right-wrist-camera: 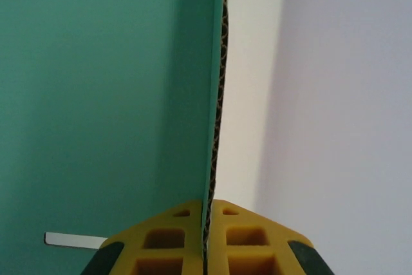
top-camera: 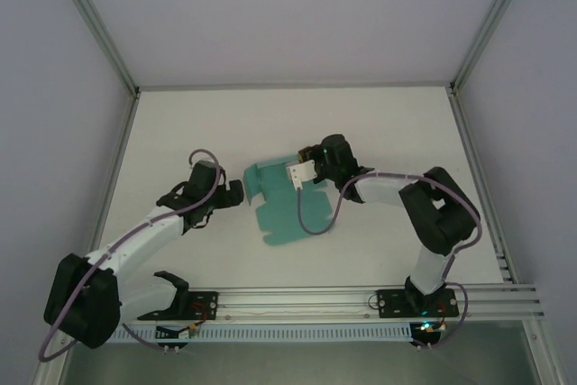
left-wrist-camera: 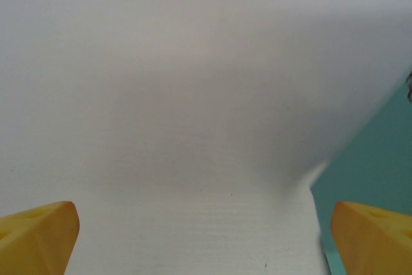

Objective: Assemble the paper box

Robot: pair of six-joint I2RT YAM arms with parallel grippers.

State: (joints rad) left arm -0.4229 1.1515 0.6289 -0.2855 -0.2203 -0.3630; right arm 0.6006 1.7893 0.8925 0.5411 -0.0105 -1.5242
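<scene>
White tabletop (top-camera: 388,132): my left gripper (top-camera: 236,192) gapes empty, 9 o'clock of flat teal paper box (top-camera: 287,214); right gripper (right-wrist-camera: 206,220) pinches its edge.

The box (top-camera: 287,215) is lying in the middle of the bench (top-camera: 397,123). The left arm (top-camera: 149,233) is reaching in from the near left, its jaws standing just left of the box, apart from it. The right arm (top-camera: 397,191) is reaching in from the right, its jaws sitting at the box's far edge with a raised flap between them.

The white table (top-camera: 180,132) bears the teal paper box (top-camera: 284,218), a flapped card sheet near its middle.
</scene>
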